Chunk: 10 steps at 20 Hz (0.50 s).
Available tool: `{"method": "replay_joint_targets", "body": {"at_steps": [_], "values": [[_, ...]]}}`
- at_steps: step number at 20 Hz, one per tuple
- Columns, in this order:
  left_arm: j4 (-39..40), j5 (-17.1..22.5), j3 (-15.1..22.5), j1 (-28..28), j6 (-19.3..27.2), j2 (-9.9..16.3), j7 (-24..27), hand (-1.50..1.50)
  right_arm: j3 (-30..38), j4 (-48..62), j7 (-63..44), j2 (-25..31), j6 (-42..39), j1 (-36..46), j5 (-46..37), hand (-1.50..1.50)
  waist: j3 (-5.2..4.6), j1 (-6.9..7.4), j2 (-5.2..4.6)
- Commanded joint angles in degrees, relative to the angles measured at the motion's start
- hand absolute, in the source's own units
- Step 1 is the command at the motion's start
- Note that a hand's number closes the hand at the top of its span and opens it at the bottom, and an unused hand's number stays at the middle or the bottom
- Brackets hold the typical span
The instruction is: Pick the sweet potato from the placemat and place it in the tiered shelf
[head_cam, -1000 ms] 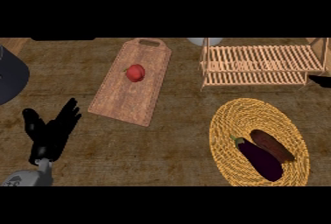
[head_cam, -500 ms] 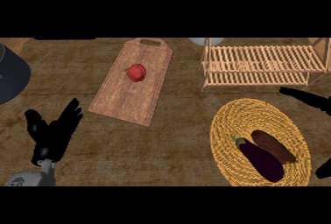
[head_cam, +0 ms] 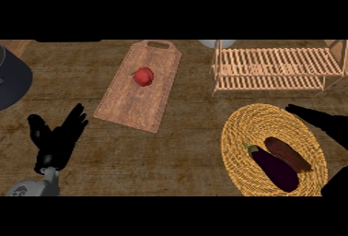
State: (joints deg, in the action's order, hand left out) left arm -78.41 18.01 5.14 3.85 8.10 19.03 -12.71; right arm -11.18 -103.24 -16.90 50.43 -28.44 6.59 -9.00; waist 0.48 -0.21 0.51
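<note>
one sweet potato (head_cam: 288, 154) – apparently – one eggplant (head_cam: 274, 168)

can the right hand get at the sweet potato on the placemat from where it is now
Probably yes. The right hand hangs over the woven placemat's upper right edge, fingers straight, and nothing stands between it and the sweet potato. The eggplant lies tight against the potato's left side, so it may get nudged.

On the wooden bench (head_cam: 176, 156), a sweet potato (head_cam: 288, 154) is lying beside an eggplant (head_cam: 274, 167) on a woven placemat (head_cam: 253, 124). The right hand (head_cam: 325, 125) is reaching over the placemat's right edge, fingers straight. The left hand (head_cam: 58, 140) is resting open at lower left. The tiered shelf (head_cam: 275, 69) is standing above the placemat.
</note>
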Motion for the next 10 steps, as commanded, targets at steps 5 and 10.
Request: {"method": "replay_joint_targets", "body": {"at_steps": [5,10], "values": [[-2.03,-2.27,0.22,-2.42,0.55,-1.30,-3.35,0.00,1.33,-2.42,-0.42,-3.61,0.14,-3.91,-7.73,-1.50,-0.47,0.15,-0.42],[0.29,-2.61,-0.62,-1.65,-0.82,-1.88,-3.29,0.00,0.07,-4.24,-1.36,-7.38,2.05,-7.12,-12.19,-1.50,-0.48,-0.03,-0.42]]}}
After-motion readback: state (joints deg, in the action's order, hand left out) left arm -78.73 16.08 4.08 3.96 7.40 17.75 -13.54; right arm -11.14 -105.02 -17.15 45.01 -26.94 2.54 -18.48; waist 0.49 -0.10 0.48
